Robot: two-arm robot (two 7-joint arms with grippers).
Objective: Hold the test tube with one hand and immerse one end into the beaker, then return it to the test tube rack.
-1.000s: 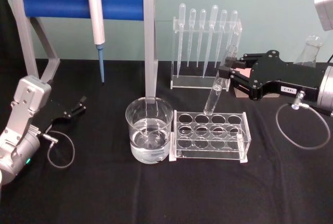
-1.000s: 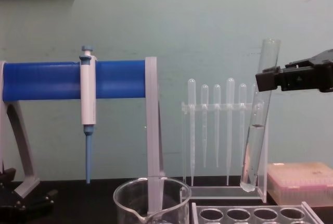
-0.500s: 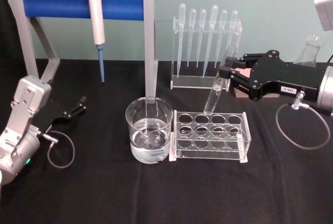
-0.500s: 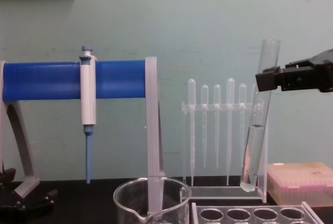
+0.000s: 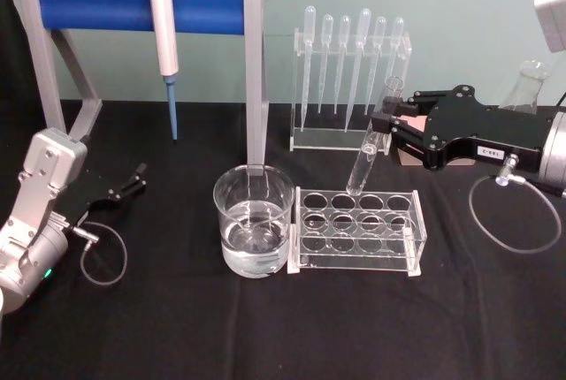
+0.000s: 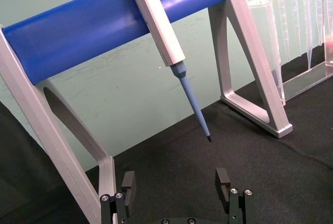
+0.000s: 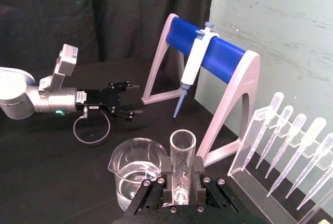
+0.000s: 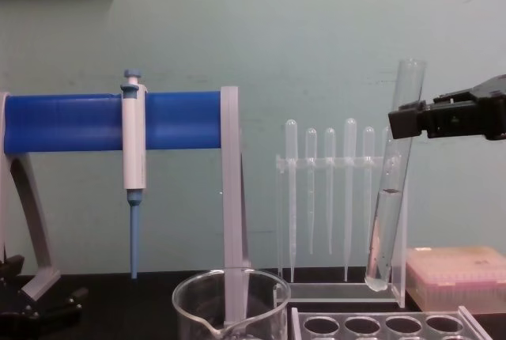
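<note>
The test tube hangs tilted in the air, its rounded lower end just above the back row of the clear rack. My right gripper is shut on its upper part, just below the open rim. In the chest view the test tube holds clear liquid in its lower half, with the right gripper coming in from the right. The beaker, partly filled with clear liquid, stands left of the rack, apart from the tube. My left gripper rests open at the table's left side.
A blue-barred stand with a white-and-blue pipettor stands at the back left. A clear holder with several plastic pipettes is behind the rack. A pink box and a glass flask sit at the right.
</note>
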